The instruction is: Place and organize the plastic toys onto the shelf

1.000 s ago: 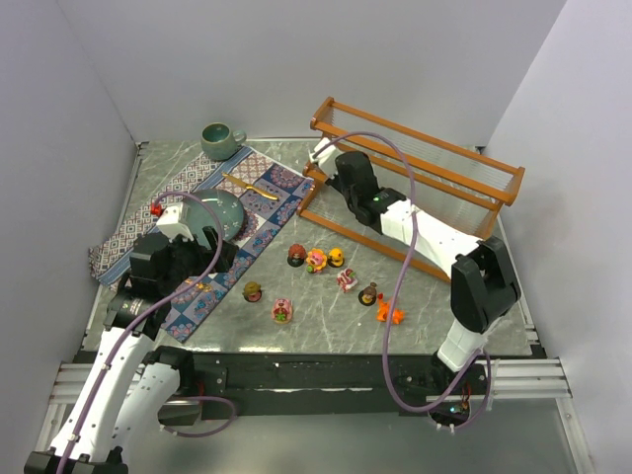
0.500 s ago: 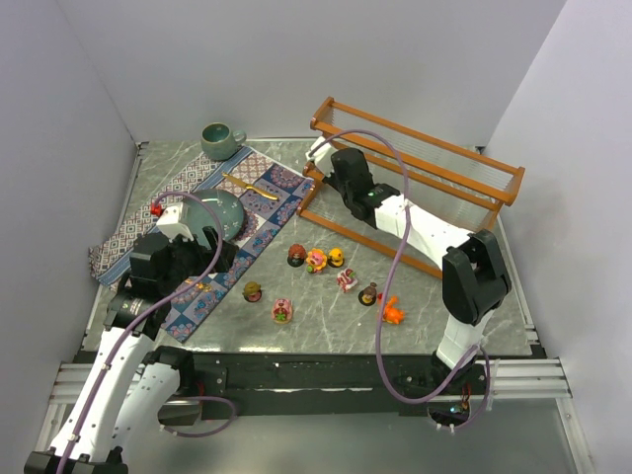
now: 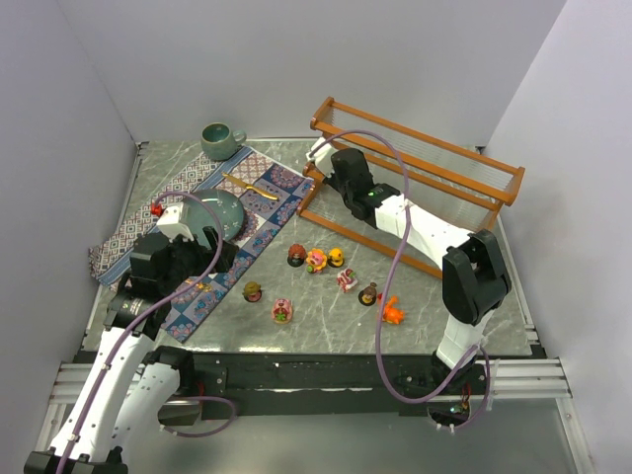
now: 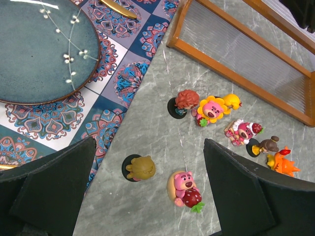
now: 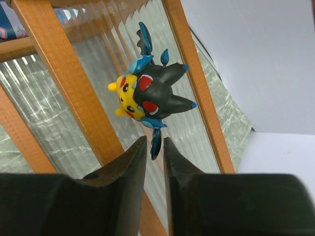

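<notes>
**Toy on the ribbed tier, the rest on the desk**

Spiky dark toy [image 5: 152, 96], yellow-faced with blue-tipped points, lies against a clear ribbed panel [image 5: 29, 113] at the left end of the shelf [image 3: 425, 168], beside an orange-brown wooden rail. The right pincer [image 5: 153, 142] is narrow. One blue spike reaches down between its tips, but whether it is pinched I cannot tell. The left pincer [image 4: 150, 142] hangs spread wide over the grey marbled desk [image 4: 147, 64], holding nothing.

Below it the other figurines stand grouped, among them a pink bear with a strawberry [image 4: 183, 186] and a brown one on a round base [image 4: 140, 168].

These look like hard, glossy moulded plastic, so probably light, rigid and slippery. The thin spikes make poor grips, and the stout body or head is the better hold. The ribbed panels could let a figure slide.
</notes>
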Motion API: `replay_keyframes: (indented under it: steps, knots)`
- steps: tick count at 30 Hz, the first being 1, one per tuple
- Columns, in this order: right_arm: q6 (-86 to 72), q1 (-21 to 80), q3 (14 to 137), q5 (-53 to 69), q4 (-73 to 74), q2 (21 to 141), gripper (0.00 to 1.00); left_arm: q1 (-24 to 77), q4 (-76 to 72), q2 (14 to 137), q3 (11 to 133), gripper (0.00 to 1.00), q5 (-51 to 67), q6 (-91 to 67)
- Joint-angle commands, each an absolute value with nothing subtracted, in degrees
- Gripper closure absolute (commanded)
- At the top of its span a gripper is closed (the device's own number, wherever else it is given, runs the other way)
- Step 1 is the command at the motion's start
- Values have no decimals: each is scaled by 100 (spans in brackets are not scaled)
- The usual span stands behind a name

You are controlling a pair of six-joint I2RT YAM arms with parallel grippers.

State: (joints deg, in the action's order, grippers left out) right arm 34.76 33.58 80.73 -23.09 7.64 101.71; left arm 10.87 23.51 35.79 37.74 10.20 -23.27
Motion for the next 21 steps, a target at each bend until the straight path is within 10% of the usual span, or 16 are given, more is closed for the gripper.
replay_keyframes:
  steps: [1, 21]
  knots:
    - [3358, 3322, 8367, -2347, 712, 10108, 69, 1107, 2259, 3551, 4025, 3, 1046, -2294]
    - [2769, 3576, 7911, -2206, 1142, 9081, 35, 1107, 2250, 3428, 4008, 3, 1028, -2311]
